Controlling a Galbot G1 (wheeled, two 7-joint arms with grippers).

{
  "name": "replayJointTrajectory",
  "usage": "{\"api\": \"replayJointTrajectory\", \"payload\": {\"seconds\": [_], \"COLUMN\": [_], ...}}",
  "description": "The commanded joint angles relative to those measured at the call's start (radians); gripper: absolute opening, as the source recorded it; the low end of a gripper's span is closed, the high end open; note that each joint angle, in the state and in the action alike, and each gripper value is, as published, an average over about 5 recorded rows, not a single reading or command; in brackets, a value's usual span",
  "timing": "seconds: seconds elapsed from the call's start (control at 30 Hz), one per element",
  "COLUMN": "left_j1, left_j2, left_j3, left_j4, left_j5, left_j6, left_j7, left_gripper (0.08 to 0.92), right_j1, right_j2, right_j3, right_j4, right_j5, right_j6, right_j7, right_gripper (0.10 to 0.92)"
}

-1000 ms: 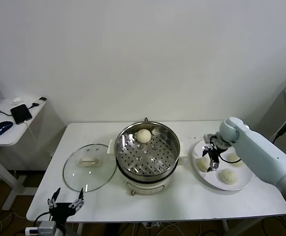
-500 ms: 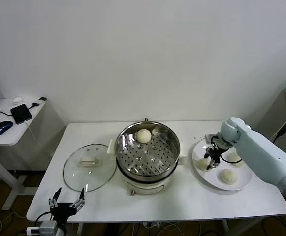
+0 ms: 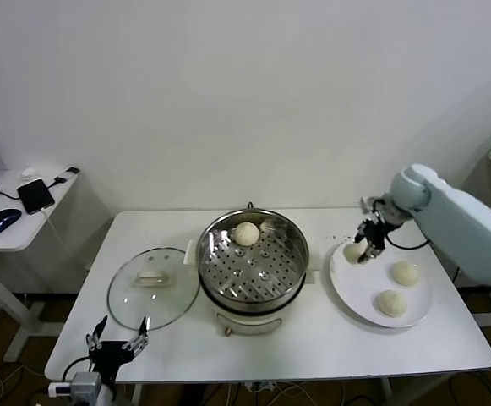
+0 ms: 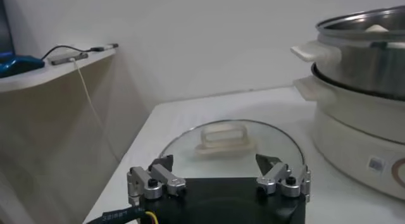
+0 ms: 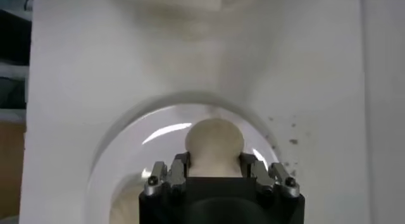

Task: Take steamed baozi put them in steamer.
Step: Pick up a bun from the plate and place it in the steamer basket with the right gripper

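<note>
My right gripper (image 3: 365, 244) is shut on one steamed baozi (image 3: 352, 252), a smooth cream bun held above the far left rim of the white plate (image 3: 359, 286). In the right wrist view the baozi (image 5: 214, 145) sits squeezed between both fingers (image 5: 179, 170), with the plate (image 5: 126, 157) below it. Two more baozi (image 3: 405, 272) (image 3: 390, 303) lie on the plate. The steel steamer (image 3: 289, 272) stands mid-table with one baozi (image 3: 247, 233) on its perforated tray at the back. My left gripper (image 3: 117, 346) hangs open above the table's front left part.
A round glass lid (image 3: 148, 289) with a cream handle lies flat left of the steamer; the left wrist view shows the lid (image 4: 228, 142) and the steamer's wall (image 4: 367, 51) ahead. A side table (image 3: 13, 222) with a phone and mouse stands far left.
My right gripper has shut on the leftmost baozi on the plate and lifted it up and back off the plate. The left arm has stayed put.
</note>
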Motion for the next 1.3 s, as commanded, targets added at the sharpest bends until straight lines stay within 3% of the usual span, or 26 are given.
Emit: {"api": "replayJointTrajectory", "payload": {"seconds": [0.03,0.2,0.37,0.7,1.3], "left_j1": [-0.014,-0.012,-0.010,-0.010,-0.035], "left_j2": [0.002,0.003,0.003,0.002,0.004], "left_j3": [0.000,-0.002,-0.008,-0.002,-0.002], "left_j4": [-0.008,-0.022,-0.033,-0.046,-0.036], "left_j5": [-0.002,-0.007,-0.016,-0.020,-0.046], "left_j6": [-0.002,-0.006,-0.007,-0.006,0.003], "left_j7": [-0.001,-0.003,-0.005,-0.004,0.001], "left_gripper": [0.823,0.823,0.823,0.823,0.823], "right_j1": [0.369,0.510,0.517,0.356,0.151], "right_j2": [0.000,0.119,0.282,0.566,0.736], "right_j3": [-0.295,-0.390,-0.413,-0.445,-0.428], "right_j4": [0.140,0.157,0.119,-0.071,-0.222], "right_j5": [0.304,0.448,0.493,0.448,0.350], "right_j6": [-0.109,-0.186,-0.245,-0.301,-0.388], "right_j7": [-0.013,-0.004,0.026,0.118,0.217], "right_gripper": [0.543,0.543,0.543,0.543,0.543]}}
